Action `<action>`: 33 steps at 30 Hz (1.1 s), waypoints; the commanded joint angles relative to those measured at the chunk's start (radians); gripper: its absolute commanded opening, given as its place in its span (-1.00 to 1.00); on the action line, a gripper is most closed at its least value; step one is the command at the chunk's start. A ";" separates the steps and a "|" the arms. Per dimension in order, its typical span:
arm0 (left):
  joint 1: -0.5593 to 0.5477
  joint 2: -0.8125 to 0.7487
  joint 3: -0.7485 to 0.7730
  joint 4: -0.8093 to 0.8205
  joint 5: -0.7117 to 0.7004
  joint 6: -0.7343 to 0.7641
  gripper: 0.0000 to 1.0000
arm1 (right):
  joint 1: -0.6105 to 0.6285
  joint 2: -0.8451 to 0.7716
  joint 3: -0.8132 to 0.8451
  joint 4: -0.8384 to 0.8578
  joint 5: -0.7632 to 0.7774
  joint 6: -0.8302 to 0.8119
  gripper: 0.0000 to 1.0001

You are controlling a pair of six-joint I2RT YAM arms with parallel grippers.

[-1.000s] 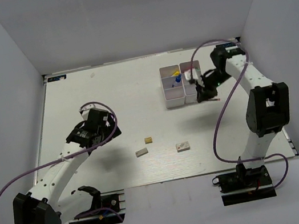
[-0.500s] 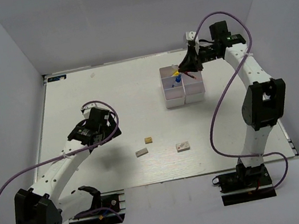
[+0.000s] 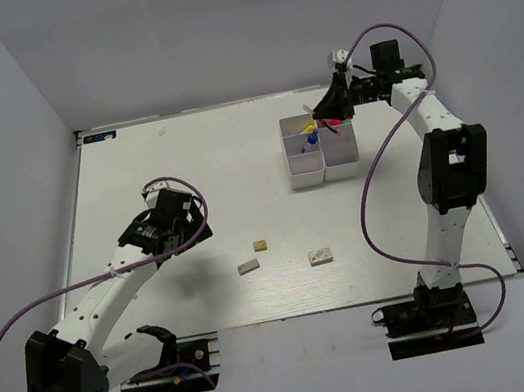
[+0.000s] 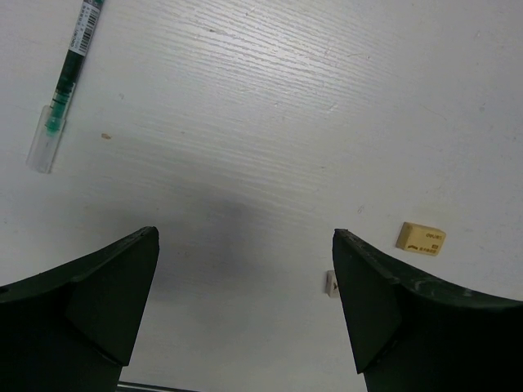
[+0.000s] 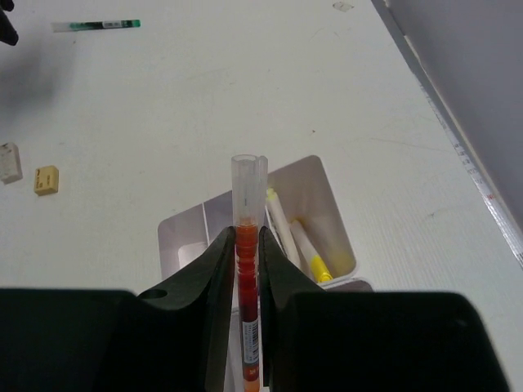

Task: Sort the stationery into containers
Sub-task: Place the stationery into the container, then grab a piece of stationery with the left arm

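The whole table [image 3: 186, 169] is seen from high behind. It is viewed closely from the left wrist, obliquely from the right; a tan eraser [image 4: 421, 238] is shared.

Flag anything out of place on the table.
Nothing damaged or spilled. Loose on the table, outside the tray: a green pen, a tan eraser, a grey eraser and a white eraser.

Between the spread fingers of my left hand [image 4: 245, 237] the counter [image 4: 270, 122] lies bare. A tan eraser [image 4: 422, 238] and a white eraser [image 4: 331, 283] crowd one finger, and a green pen [image 4: 64, 82] lies well off. My right hand [image 5: 247, 241], pinching the red pen [image 5: 248, 260], hangs over the tray [image 5: 327, 208]. Its compartment with yellow-capped pens [image 5: 315, 260] has bare floor beside them.
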 commanded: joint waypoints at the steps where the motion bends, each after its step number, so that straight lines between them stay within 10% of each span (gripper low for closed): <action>1: 0.006 -0.019 0.020 -0.023 -0.018 -0.005 0.93 | -0.024 0.030 0.027 0.091 -0.056 0.060 -1.00; 8: 0.006 0.012 0.058 -0.023 -0.027 -0.005 0.93 | -0.036 0.071 0.010 0.047 -0.044 -0.027 -0.89; 20: 0.015 0.174 0.166 -0.075 -0.073 0.064 0.93 | -0.082 0.056 -0.002 0.014 -0.043 -0.061 0.10; 24: 0.056 0.252 0.222 -0.111 -0.083 0.074 0.87 | -0.110 -0.024 -0.020 0.071 0.007 0.087 0.33; 26: 0.079 0.294 0.235 -0.125 -0.092 0.083 0.87 | -0.125 -0.065 -0.093 0.159 0.059 0.167 0.81; 33: 0.220 0.324 0.256 -0.025 -0.023 0.219 0.83 | -0.194 -0.326 -0.294 0.239 0.247 0.430 0.81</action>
